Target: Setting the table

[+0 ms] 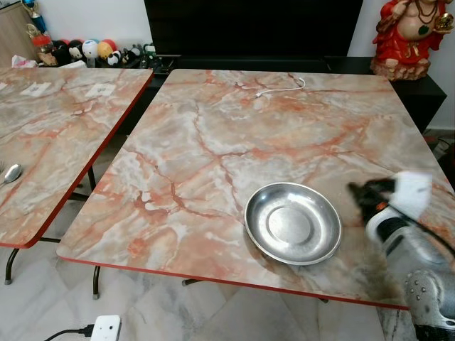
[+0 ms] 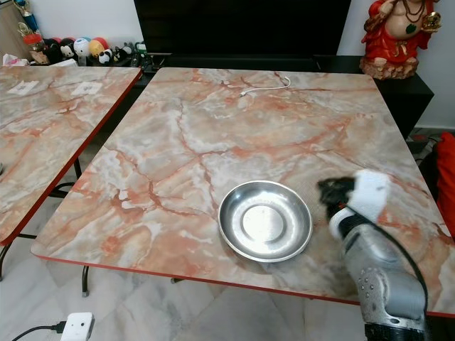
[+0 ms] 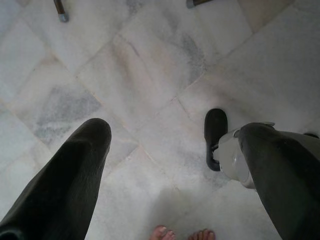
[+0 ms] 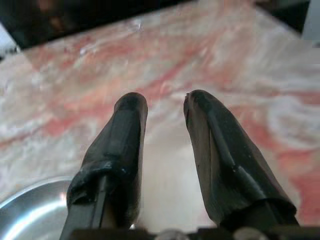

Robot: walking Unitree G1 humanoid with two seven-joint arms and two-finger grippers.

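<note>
Right claw [image 1: 366, 195] hovers blurred over the tabletop [image 1: 213, 142] near its right edge, just beside the steel plate [image 1: 293, 222], with something white behind the fingers on the wrist. The plate lies flat near the front edge, right of the middle, where a diner would sit (a sensible spot for a place setting, I judge). A white cable [image 1: 281, 88] lies loose near the far edge. The silver forearm rises from the front right corner and angles inward, wrist bent towards the plate. On the second tabletop [image 1: 50, 135] to the left, a spoon [image 1: 11, 173] rests near its outer edge, likely the next piece to fetch.

From the right eye the same layout holds: plate near the front edge, claw just to its right, apart from the rim.

Along the left wrist, the left claw [image 3: 170, 145] hangs idle over the pale floor [image 3: 150, 75], fingers spread wide and holding nothing; a person's bare toes [image 3: 182, 234] stand below.

Along the right wrist, the two fingers stand slightly apart and grip nothing, above the marble surface, the plate's rim at the corner.
</note>
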